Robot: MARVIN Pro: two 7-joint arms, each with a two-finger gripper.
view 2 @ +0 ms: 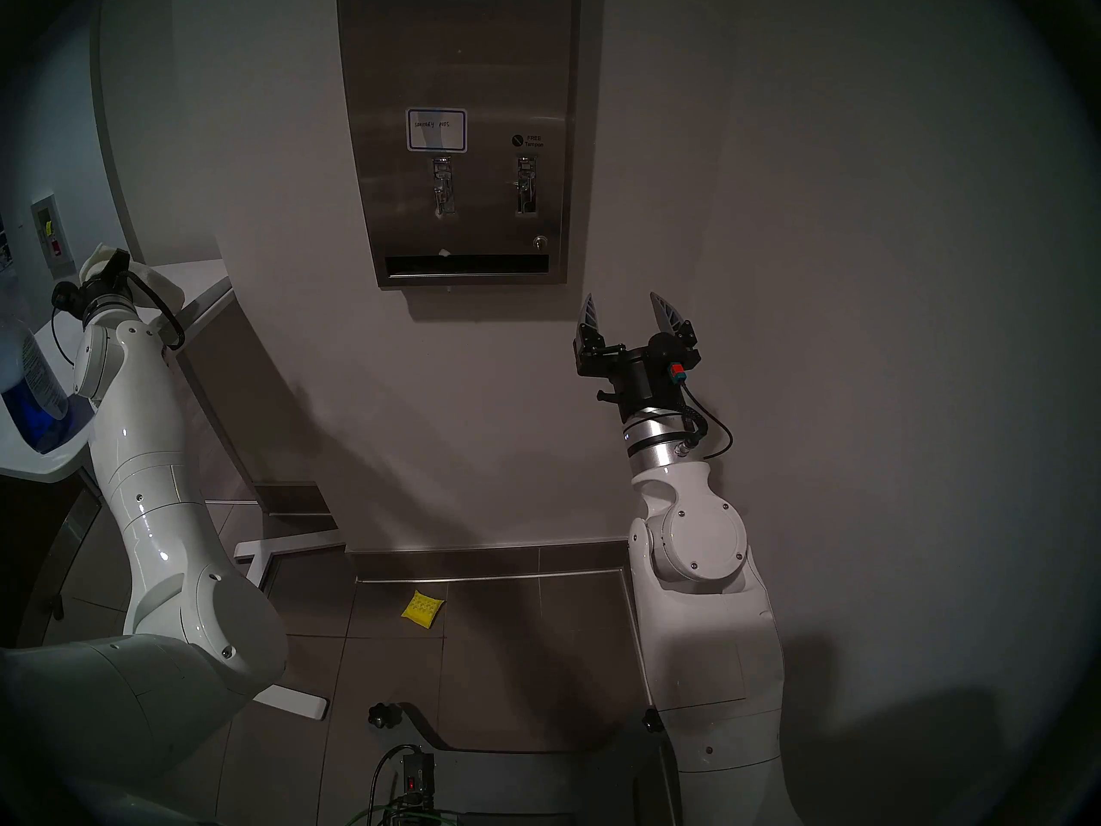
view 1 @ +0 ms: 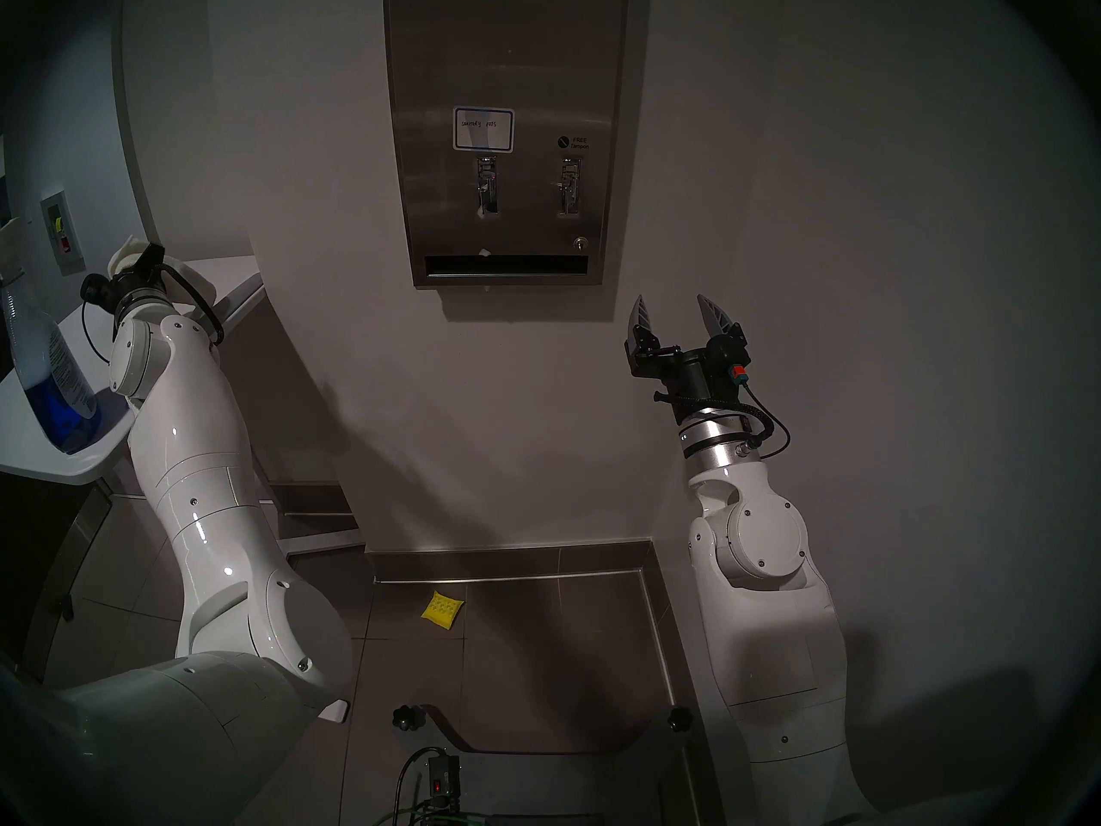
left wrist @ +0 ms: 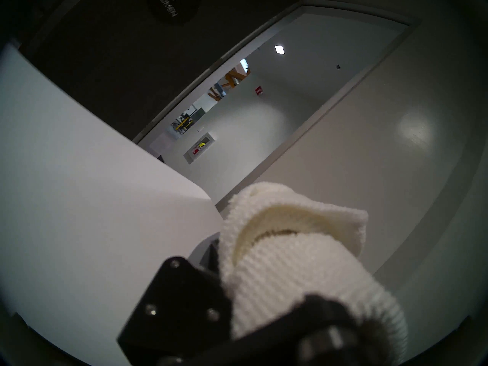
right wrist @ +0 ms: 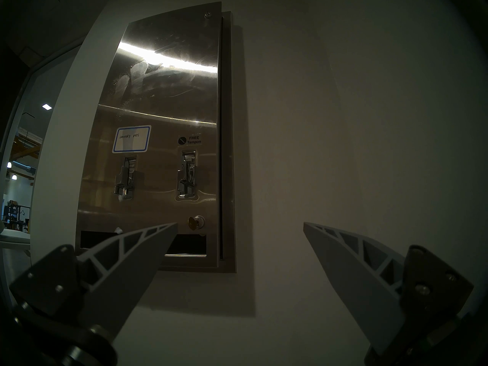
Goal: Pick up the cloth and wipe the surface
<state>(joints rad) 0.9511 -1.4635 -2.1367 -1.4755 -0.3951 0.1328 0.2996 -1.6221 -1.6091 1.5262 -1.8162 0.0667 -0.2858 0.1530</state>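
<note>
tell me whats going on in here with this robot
A two-armed robot is set to wipe the steel wall dispenser. Its left tool is over by the white table, and the left wrist view shows the off-white cloth bunched right at it, apparently gripped, though the fingers are hidden. The right tool hangs open and empty below and right of the dispenser. The cloth is not at the steel front. A blue spray bottle stands on the table, and a yellow pad lies on the floor.

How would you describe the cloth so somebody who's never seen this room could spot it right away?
Find the steel dispenser on the wall, then look left to the white table holding a blue spray bottle. Above it, the left gripper pinches the cloth, an off-white ribbed towel, unlike the small yellow pad on the floor.
</note>
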